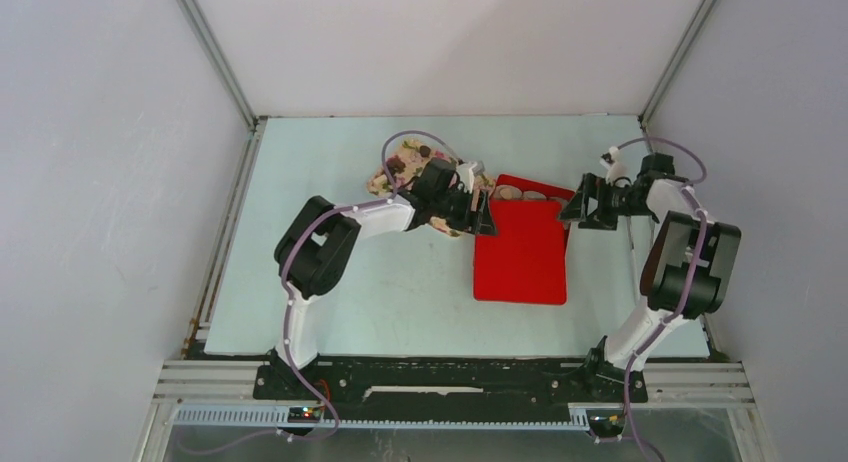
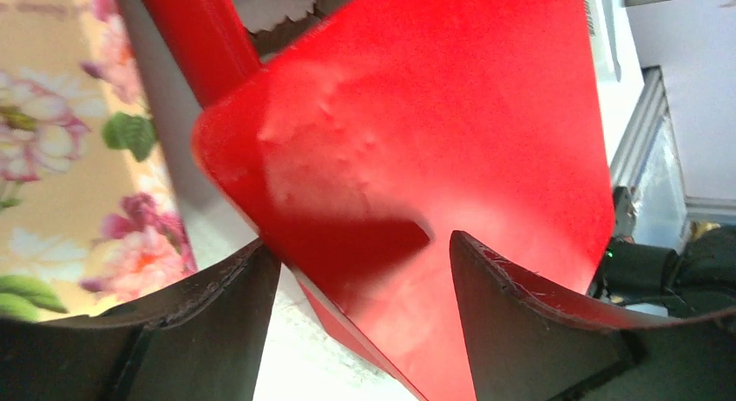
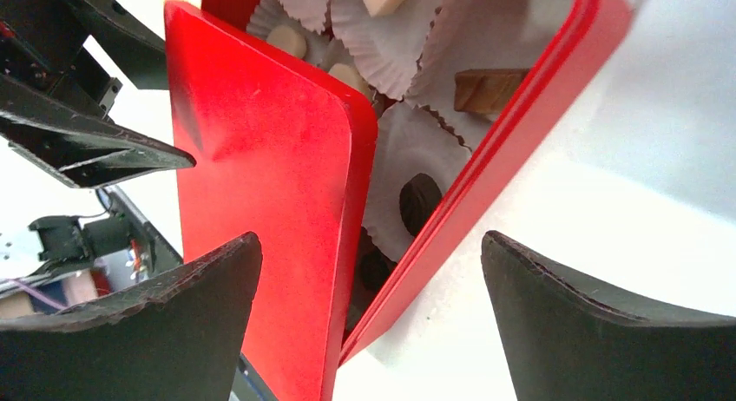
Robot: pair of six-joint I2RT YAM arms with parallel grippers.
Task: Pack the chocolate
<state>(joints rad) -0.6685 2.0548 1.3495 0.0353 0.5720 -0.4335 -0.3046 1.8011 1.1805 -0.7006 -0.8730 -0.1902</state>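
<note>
Chocolate sits in white paper cups inside a red box (image 3: 495, 149): a dark lump (image 3: 419, 201), pale cream lumps (image 3: 286, 41) and a brown piece (image 3: 486, 88). A red lid (image 1: 520, 252) lies tilted over most of the box, leaving its far end (image 1: 530, 192) uncovered. My left gripper (image 1: 487, 214) is open at the lid's far left corner; that corner (image 2: 260, 158) lies between the jaws (image 2: 360, 245). My right gripper (image 1: 575, 207) is open at the box's right side, its jaws (image 3: 369, 245) straddling the lid's edge and the box wall.
The flowered tray (image 1: 385, 182) lies at the back, left of the box, partly under my left arm; its print shows in the left wrist view (image 2: 52, 158). White walls close in the pale table (image 1: 400, 292) on three sides.
</note>
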